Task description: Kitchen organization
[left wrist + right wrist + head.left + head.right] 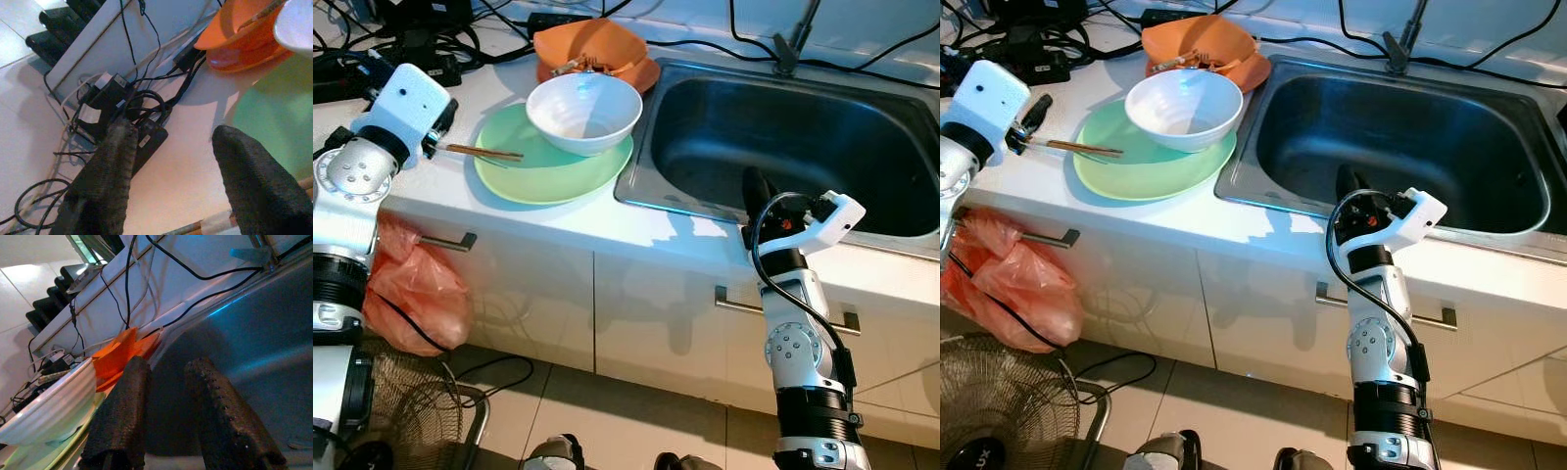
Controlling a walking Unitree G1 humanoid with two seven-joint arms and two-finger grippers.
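Wooden chopsticks on round green plate (tips projecting): left pincer open beside them; close squarely, lift level

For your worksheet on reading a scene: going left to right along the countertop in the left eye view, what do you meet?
Left gripper → chopsticks → green plate → white bowl → sink → right gripper.

Left end effector fingers spread; right end effector fingers parted.
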